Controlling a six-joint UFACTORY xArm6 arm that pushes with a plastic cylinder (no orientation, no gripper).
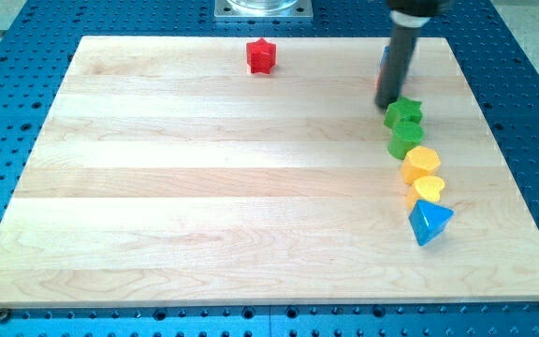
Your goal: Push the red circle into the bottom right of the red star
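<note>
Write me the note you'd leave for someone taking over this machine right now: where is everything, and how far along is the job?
My tip: at the board's upper right, just above and left of the green star. There are no jaws, only the rod.
Red star: near the view's top, left of the rod, standing alone.
Red circle: mostly hidden behind the rod; only thin slivers of red and blue show at the rod's edges, so its exact place is unclear.
Others: green star, a second green block, two yellow blocks and a blue block in a chain down the right side.
Done: nothing visible; nothing sits by the red star.
Left: push the circle leftward to the star's bottom right.
</note>
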